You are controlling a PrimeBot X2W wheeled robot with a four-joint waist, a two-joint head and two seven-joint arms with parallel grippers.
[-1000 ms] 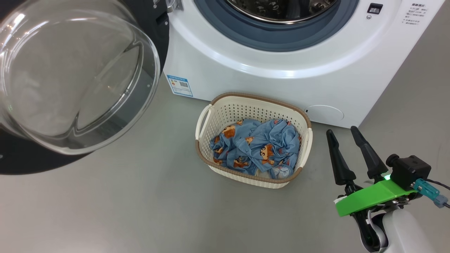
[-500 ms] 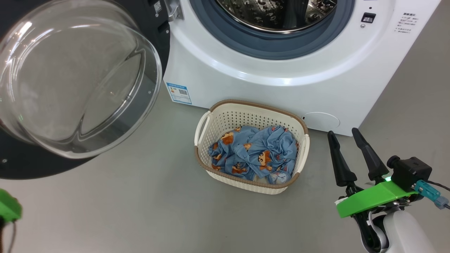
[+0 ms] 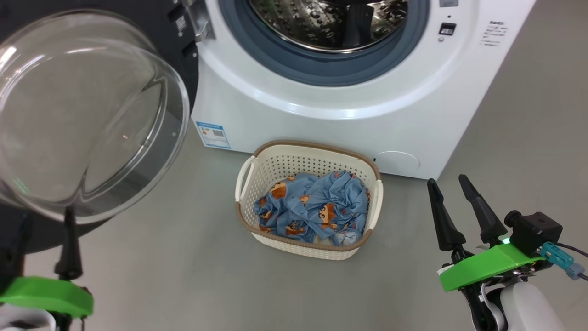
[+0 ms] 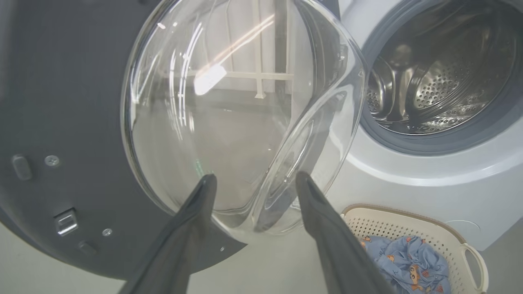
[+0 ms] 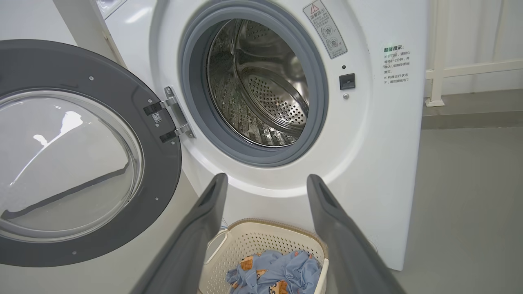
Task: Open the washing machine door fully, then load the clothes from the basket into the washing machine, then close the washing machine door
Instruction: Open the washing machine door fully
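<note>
Your left gripper (image 4: 254, 176) had its fingers spread with nothing between them. They pointed at the bulging glass of the washing machine door (image 3: 87, 119). The door stood swung wide to the left of the washing machine (image 3: 321, 115). Your right gripper (image 3: 446, 180) was likewise spread and empty, hovering just right of the basket (image 3: 317, 146). The clothes (image 3: 317, 209) lay bundled inside the basket. The basket sat on the floor (image 3: 183, 276), close against the washer front below the open steel drum (image 3: 328, 23), between both grippers.
</note>
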